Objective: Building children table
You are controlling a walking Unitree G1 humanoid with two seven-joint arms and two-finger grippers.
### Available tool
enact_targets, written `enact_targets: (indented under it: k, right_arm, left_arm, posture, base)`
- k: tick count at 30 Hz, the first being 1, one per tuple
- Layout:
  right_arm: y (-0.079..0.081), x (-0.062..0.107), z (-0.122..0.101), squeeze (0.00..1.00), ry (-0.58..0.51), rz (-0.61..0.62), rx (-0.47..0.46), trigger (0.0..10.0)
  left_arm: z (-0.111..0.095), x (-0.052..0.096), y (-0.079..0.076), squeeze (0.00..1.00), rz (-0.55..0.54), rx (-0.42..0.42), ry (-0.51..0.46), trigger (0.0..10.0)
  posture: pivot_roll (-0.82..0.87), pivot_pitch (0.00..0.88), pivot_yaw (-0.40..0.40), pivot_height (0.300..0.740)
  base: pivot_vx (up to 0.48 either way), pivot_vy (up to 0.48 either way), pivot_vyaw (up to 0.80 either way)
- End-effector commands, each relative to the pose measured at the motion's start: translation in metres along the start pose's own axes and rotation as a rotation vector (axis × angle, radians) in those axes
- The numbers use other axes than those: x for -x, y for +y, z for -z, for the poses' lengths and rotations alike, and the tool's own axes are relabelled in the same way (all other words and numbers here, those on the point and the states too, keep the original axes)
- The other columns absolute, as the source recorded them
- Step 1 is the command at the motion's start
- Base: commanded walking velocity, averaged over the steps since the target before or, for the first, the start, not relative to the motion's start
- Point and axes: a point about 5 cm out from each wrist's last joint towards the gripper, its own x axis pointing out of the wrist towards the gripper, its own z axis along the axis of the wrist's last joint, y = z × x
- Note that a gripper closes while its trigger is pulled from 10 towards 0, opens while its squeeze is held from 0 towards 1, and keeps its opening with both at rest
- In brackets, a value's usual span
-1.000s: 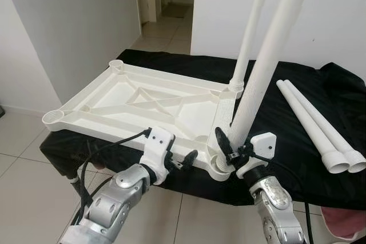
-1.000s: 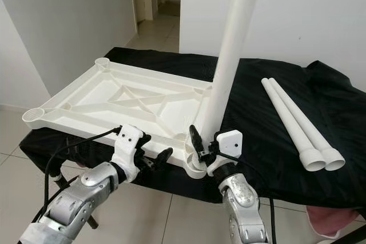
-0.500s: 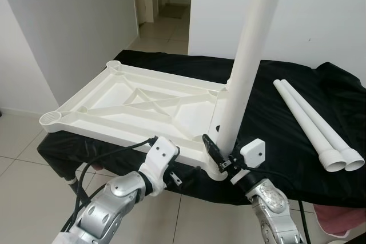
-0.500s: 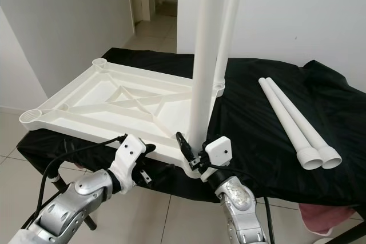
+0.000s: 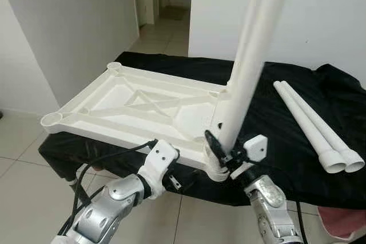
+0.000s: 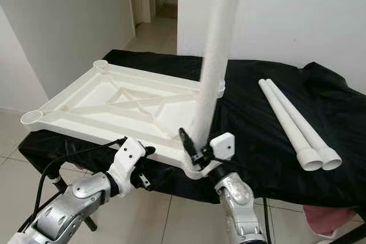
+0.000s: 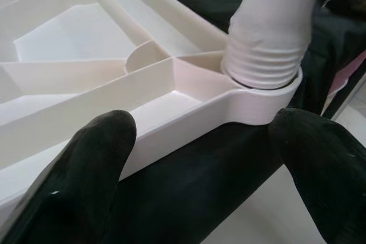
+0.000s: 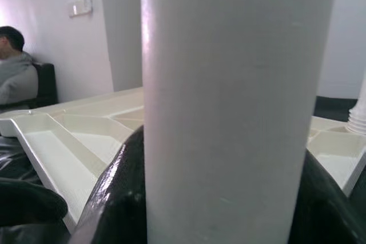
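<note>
Tabletop (image 5: 143, 104): white plastic, upside down, ribbed underside up, flat on black cloth, corner sockets open at far-left and near-left. Near edge beyond open fingers of left gripper (image 7: 200, 170), not touching. Leg (image 5: 246, 84): white tube, threaded end seated in near-right socket (image 7: 263, 104), leaning slightly, clamped low by right gripper (image 5: 224, 151). Second leg (image 6: 220, 87) upright in far-right socket, behind the first. Two spare legs (image 5: 314, 132) lying side by side, touching, well right of right gripper, flared ends toward robot.
</note>
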Motion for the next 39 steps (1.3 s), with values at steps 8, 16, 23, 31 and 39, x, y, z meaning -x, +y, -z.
enact_targets:
  k: [8,16,23,31,39]
  right_arm:
    - [-0.018,0.005,-0.01,0.0,-0.03,0.168,-0.026,10.0]
    - [-0.029,0.011,-0.022,0.0,-0.068,0.282,-0.019,10.0]
    - [-0.034,0.013,-0.026,0.0,-0.084,0.332,-0.027,10.0]
    - [-0.034,0.005,-0.036,0.0,-0.113,0.35,-0.02,10.0]
    - [-0.035,0.005,-0.037,0.0,-0.111,0.352,-0.006,10.0]
  left_arm:
    - [0.0,-0.003,0.016,0.0,0.046,-0.091,0.011,10.0]
    - [-0.003,-0.005,0.028,0.0,0.067,-0.142,0.006,10.0]
    - [0.0,-0.008,0.03,0.0,0.083,-0.17,0.013,10.0]
    - [0.015,-0.022,0.038,0.0,0.112,-0.165,0.095,10.0]
    - [0.018,-0.036,0.048,0.0,0.106,-0.15,0.136,10.0]
  posture:
    - [0.04,0.122,0.026,0.74]
    - [0.03,0.121,0.037,0.74]
    - [0.02,0.12,0.042,0.74]
    - [0.01,0.107,0.044,0.74]
    - [0.0,0.091,0.047,0.74]
  base:
    - [0.0,0.0,0.0]
    - [0.0,0.0,0.0]
    - [0.0,0.0,0.0]
    - [0.0,0.0,0.0]
    - [0.0,0.0,0.0]
